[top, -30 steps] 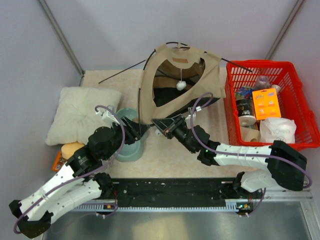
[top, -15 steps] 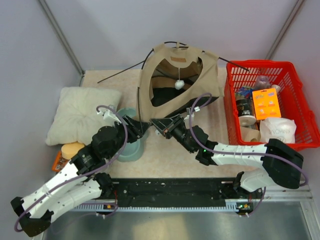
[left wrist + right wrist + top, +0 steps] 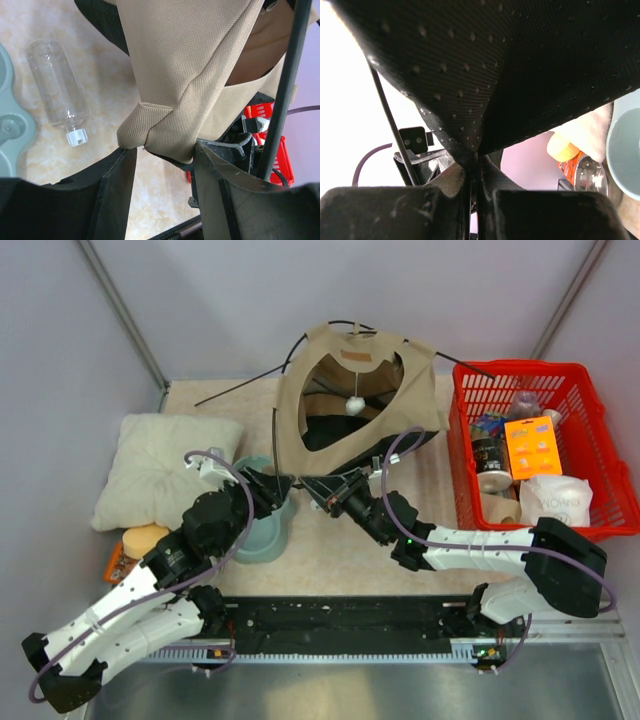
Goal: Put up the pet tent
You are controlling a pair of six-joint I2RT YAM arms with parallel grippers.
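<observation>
The tan pet tent (image 3: 350, 390) stands at the back middle, its doorway facing me, with the white ball (image 3: 353, 404) hanging inside and thin black poles (image 3: 240, 388) sticking out. My left gripper (image 3: 281, 488) is open at the tent's front left corner. In the left wrist view that folded tan corner (image 3: 165, 120) lies across the tips of the spread jaws (image 3: 162, 150), and a black pole (image 3: 282, 95) passes by the right finger. My right gripper (image 3: 316, 487) is shut on the tent's dark dotted lining (image 3: 485, 90), pinched flat between the pads (image 3: 472, 167).
A cream pillow (image 3: 165, 468) lies at the left and a teal bowl (image 3: 258, 532) sits under my left arm. A clear plastic bottle (image 3: 57, 90) lies on the table. A red basket (image 3: 548, 445) of items stands at the right.
My left gripper has stayed at the tent's front corner. The tent has shifted slightly left and back. My right gripper has kept its hold.
</observation>
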